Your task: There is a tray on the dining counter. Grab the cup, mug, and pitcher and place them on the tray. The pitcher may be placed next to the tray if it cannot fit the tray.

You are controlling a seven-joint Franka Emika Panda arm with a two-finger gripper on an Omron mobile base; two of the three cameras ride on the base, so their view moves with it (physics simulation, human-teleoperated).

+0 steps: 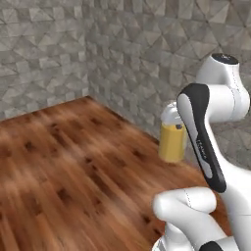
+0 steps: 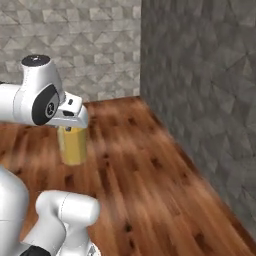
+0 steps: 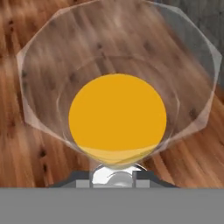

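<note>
Pitcher (image 1: 172,139) with orange-yellow drink hangs upright in the air from my gripper. My gripper (image 3: 116,175) sits right at its top, and from the hand camera I look straight down into the clear glass at the round orange drink. I see the narrow fingers pinching the pitcher's rim, so I am holding it.

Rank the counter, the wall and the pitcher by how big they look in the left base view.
1. Wall and counter: each covers a similar large share, too alike to rank.
2. Pitcher: smallest by far.
</note>
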